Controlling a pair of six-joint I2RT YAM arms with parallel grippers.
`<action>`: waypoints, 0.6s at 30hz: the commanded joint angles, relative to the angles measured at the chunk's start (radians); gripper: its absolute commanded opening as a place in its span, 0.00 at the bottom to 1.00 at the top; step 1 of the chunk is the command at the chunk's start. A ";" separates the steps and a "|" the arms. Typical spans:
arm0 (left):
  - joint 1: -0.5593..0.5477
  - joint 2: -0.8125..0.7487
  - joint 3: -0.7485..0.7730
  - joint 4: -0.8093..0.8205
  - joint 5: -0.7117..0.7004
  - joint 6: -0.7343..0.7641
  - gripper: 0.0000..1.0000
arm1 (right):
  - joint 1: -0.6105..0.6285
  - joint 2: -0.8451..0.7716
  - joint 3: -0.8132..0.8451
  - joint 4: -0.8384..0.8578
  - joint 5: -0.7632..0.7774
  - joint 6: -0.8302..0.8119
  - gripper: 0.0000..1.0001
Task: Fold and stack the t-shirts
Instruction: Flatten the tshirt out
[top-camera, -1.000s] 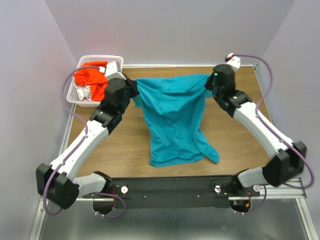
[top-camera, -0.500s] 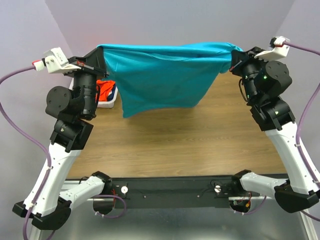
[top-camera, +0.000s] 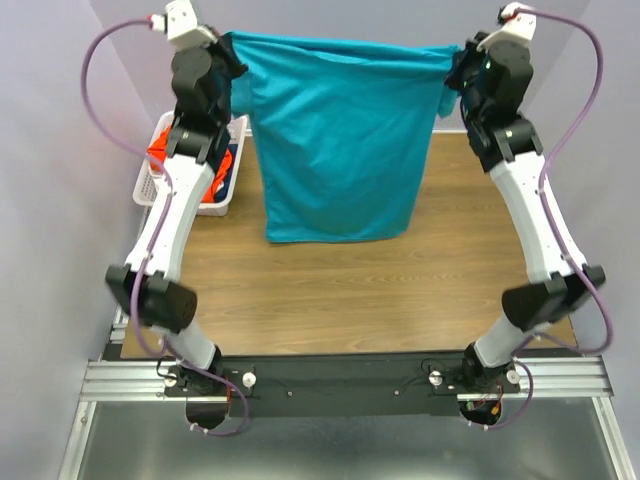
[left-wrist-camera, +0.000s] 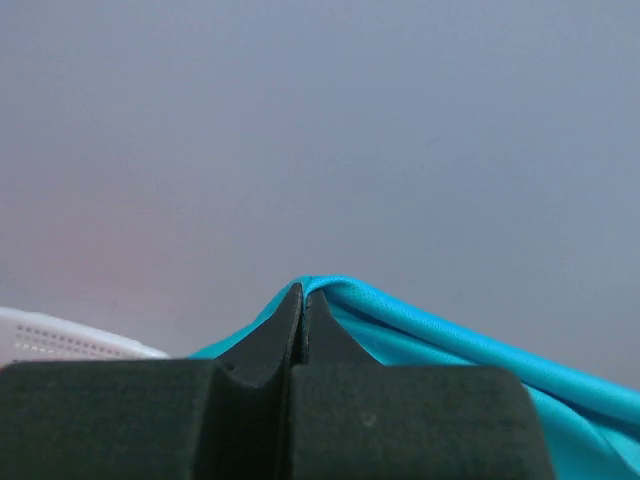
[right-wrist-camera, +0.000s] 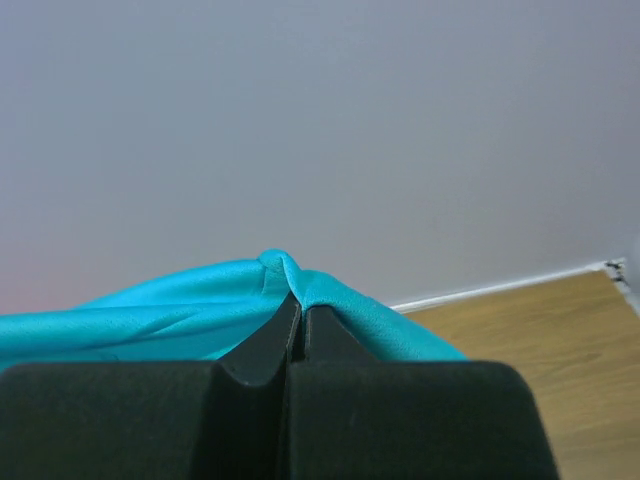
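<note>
The teal-blue t-shirt (top-camera: 335, 140) hangs spread in the air above the far part of the table, held by its two top corners. My left gripper (top-camera: 228, 48) is shut on its left corner, raised high at the back left; in the left wrist view the cloth (left-wrist-camera: 420, 330) bulges over the closed fingertips (left-wrist-camera: 290, 310). My right gripper (top-camera: 460, 60) is shut on the right corner; in the right wrist view the cloth (right-wrist-camera: 180, 310) folds over its closed tips. An orange-red shirt (top-camera: 158, 148) lies in the basket, mostly hidden by my left arm.
The white lattice basket (top-camera: 150, 190) stands at the back left on the wooden table (top-camera: 350, 290), with white and dark blue cloth inside. Its rim shows in the left wrist view (left-wrist-camera: 60, 335). Grey walls close in on three sides.
Both arms rose further, lifting the teal shirt higher. It went from crumpled to hanging flat and spread between the grippers.
</note>
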 joint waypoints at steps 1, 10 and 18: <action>0.028 0.154 0.317 -0.017 0.105 0.058 0.00 | -0.093 0.118 0.204 -0.005 -0.104 -0.021 0.02; 0.032 0.189 0.444 -0.043 0.171 0.053 0.00 | -0.113 0.100 0.275 -0.005 -0.181 -0.069 0.04; 0.032 -0.291 -0.557 0.076 0.147 -0.116 0.00 | -0.114 -0.337 -0.473 -0.005 -0.235 0.078 0.09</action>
